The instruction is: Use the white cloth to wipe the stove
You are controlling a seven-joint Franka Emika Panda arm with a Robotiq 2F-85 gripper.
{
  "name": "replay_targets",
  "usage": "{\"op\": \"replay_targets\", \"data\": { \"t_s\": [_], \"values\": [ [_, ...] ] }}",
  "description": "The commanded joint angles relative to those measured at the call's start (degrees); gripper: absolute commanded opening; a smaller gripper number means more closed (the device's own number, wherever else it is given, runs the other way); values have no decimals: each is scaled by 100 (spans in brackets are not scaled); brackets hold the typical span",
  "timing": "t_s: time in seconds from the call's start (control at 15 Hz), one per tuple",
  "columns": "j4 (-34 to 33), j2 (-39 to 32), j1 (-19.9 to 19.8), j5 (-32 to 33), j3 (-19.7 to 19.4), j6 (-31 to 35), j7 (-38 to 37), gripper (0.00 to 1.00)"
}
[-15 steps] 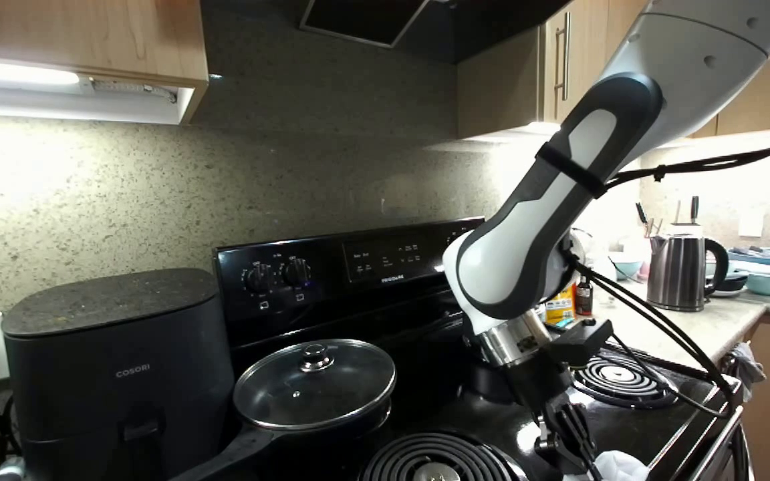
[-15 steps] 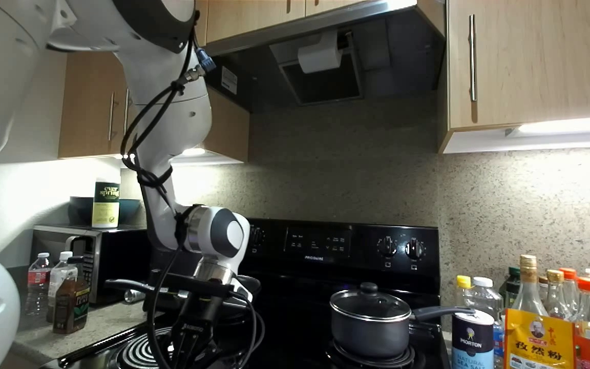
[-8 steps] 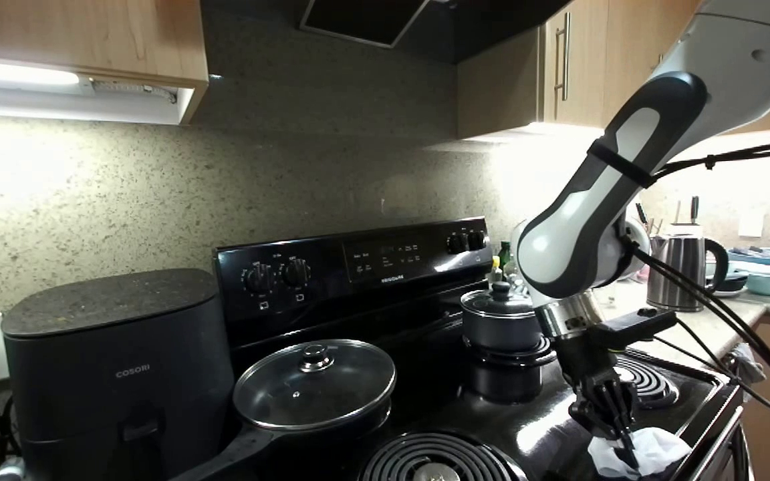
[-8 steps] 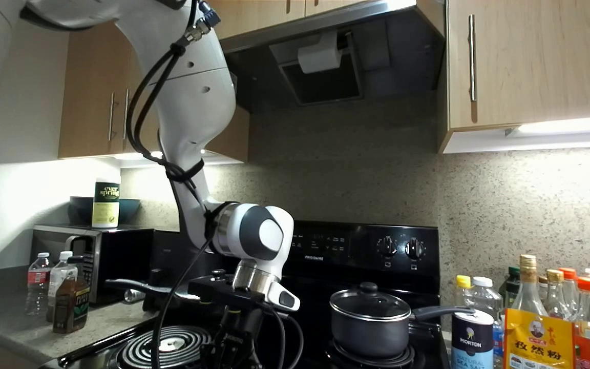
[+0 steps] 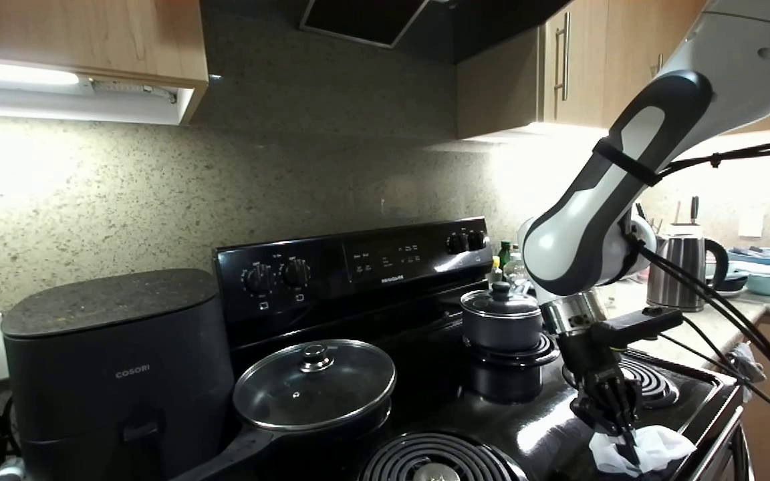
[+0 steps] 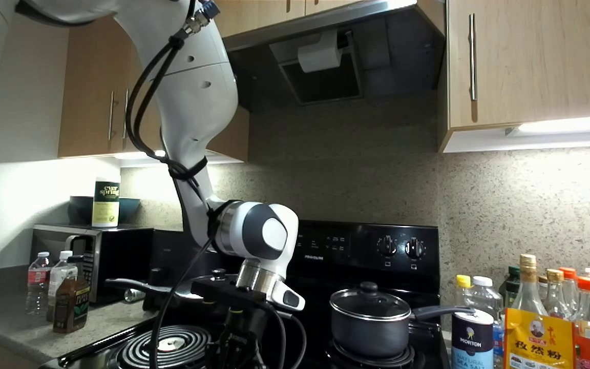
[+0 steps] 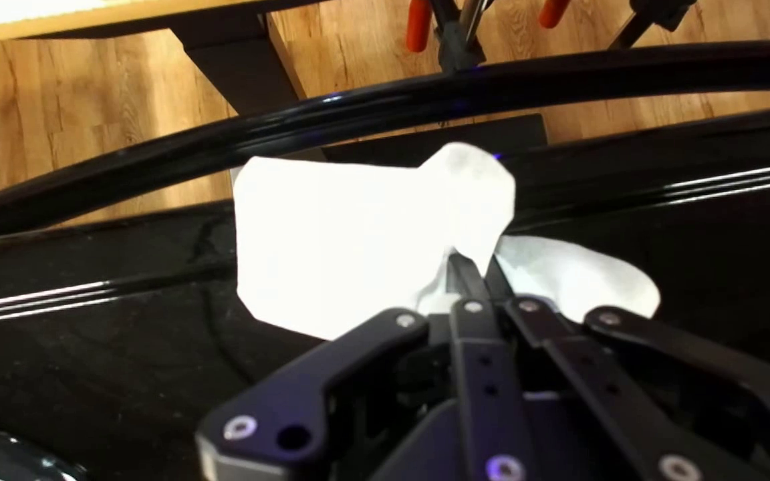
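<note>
Glossy and black, the stove (image 5: 552, 449) stretches around the white cloth (image 7: 338, 247), which lies at the very tips of the hand (image 7: 483, 274), close to the silver-trimmed front edge (image 7: 736, 182). The hand points down with its fingers (image 7: 468, 280) drawn together, a fold of the cloth pinched between them; no gap shows beyond that fold. The cloth's long axis runs crosswise to the fingers, roughly along the front edge: its broad part spreads to the hand's left as the wrist view has it, a smaller flap to the right. That lie should suit a stroke square to the edge, sweeping with the wide side. How firmly the cloth presses down cannot be told.

Ahead of the hand, the cloth hides a stretch of the front edge, and past it come the oven handle (image 7: 392, 110) and the wood floor (image 7: 117, 127). Room is scant that way; a push in that direction would probably carry the cloth off the stove.

Open room lies the opposite way, behind the hand, toward the control panel (image 5: 392, 257). In an exterior view the near burner (image 5: 440, 461) sits on the camera's side of the hand and the far burner (image 5: 656, 384) just beyond it, so a wipe seems to have a smooth lane between the two. The lidded pot (image 6: 370, 328) stands farther back, and the lidded pan (image 5: 315, 391) is well apart from the hand.
</note>
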State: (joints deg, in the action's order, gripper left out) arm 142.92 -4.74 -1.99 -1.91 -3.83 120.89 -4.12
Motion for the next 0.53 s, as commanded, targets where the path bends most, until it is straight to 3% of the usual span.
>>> {"op": "replay_targets", "data": {
  "t_s": [0.0,0.47],
  "values": [
    [-16,-90,-77,131,-62,336,-477,0],
    [9,-145,-404,36,-514,1162,-1550,0]
  ]
}}
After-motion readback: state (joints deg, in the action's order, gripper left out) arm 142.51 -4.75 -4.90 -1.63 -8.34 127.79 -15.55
